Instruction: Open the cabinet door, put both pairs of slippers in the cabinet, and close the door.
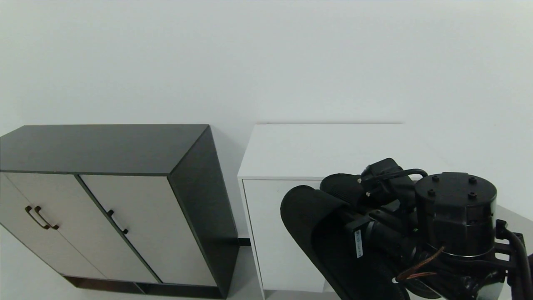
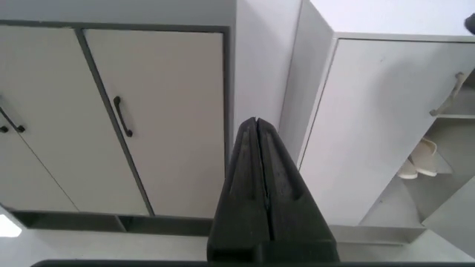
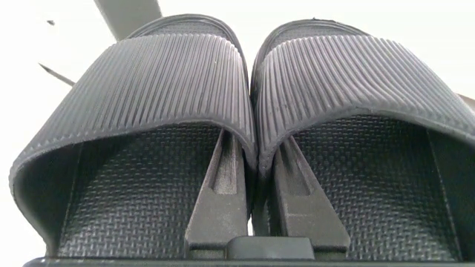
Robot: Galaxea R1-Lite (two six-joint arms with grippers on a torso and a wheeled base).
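A pair of black ribbed slippers (image 3: 178,81) is held side by side, and my right gripper (image 3: 256,148) is shut on it, one finger inside each slipper and their inner walls pinched between. In the head view the black slippers (image 1: 310,216) hang in front of the white cabinet (image 1: 283,237), at its right part. My left gripper (image 2: 257,130) is shut on nothing and points at the gap between the two cabinets. Past the white cabinet's door panel (image 2: 386,126), with a handle (image 2: 451,93) at its edge, the inside is open to view. A light pair of slippers (image 2: 419,159) lies on a shelf there.
A dark cabinet (image 1: 104,146) with three light doors and dark handles (image 1: 117,222) stands to the left of the white one, a narrow gap between them. A plain white wall runs behind both. The white cabinet's top (image 1: 329,146) is bare.
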